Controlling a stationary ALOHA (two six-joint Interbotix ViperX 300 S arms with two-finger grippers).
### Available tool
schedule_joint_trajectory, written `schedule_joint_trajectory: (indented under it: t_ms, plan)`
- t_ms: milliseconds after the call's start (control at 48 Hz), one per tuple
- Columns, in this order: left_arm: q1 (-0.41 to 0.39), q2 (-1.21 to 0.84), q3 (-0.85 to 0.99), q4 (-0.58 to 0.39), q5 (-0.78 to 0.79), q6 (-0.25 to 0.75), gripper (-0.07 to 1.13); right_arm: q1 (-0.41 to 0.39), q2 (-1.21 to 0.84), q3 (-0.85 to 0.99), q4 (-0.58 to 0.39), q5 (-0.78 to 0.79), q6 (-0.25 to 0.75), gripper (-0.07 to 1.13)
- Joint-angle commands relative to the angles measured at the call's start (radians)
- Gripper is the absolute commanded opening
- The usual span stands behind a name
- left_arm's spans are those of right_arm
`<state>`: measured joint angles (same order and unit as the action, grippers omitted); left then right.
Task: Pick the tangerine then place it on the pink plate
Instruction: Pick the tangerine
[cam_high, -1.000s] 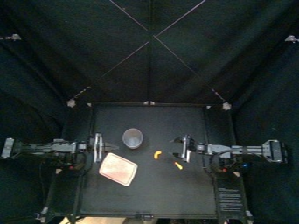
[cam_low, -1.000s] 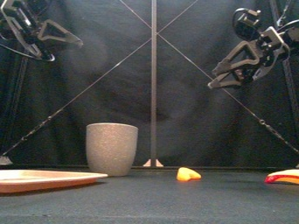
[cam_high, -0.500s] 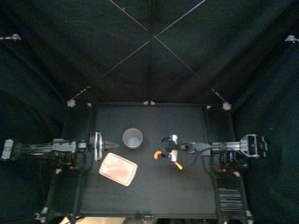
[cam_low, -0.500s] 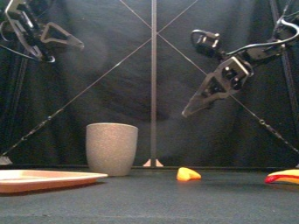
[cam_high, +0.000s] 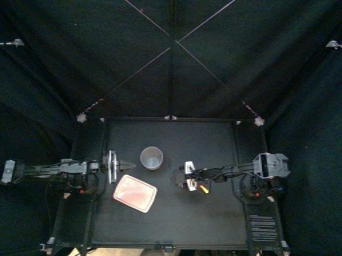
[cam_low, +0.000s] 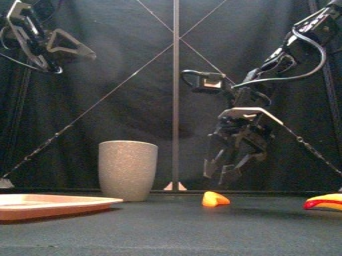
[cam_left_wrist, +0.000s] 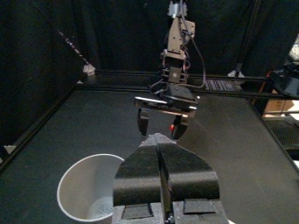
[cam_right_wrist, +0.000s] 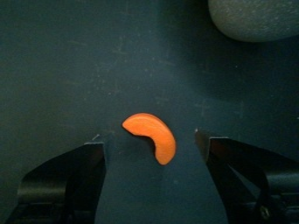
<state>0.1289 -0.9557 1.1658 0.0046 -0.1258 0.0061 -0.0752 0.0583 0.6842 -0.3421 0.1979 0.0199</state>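
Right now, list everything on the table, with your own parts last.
Tangerine segment: one, orange, mid-table, right of the cup.
Cup: one, grey speckled, upright, left of centre.
Tray: one, pink, flat, front left, nearer the front than the cup.
Other toy: one, red and yellow, right of the tangerine; kind unclear.
Right claw: open, hangs low over the tangerine, not touching it.
Left claw: shut, held high at the table's left side.
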Motion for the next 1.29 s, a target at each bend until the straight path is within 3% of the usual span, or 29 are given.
schedule_joint_trajectory:
  t_ms: [21, 646, 1000, 1292]
  plan:
    - [0.008, 0.005, -0.014, 0.005, -0.020, 0.002, 0.06, -0.005, 0.008, -0.035, 0.002, -0.002, -0.002, 1.03]
    - [0.008, 0.003, 0.000, 0.005, -0.023, 0.000, 0.06, -0.058, 0.066, -0.032, 0.081, 0.000, -0.002, 1.00]
    - [0.005, 0.003, 0.002, 0.003, -0.023, -0.002, 0.06, -0.057, 0.087, -0.029, 0.135, 0.002, 0.002, 0.75]
    - [0.002, 0.003, 0.008, 0.002, -0.023, 0.000, 0.06, -0.052, 0.087, -0.043, 0.161, 0.002, 0.009, 0.69]
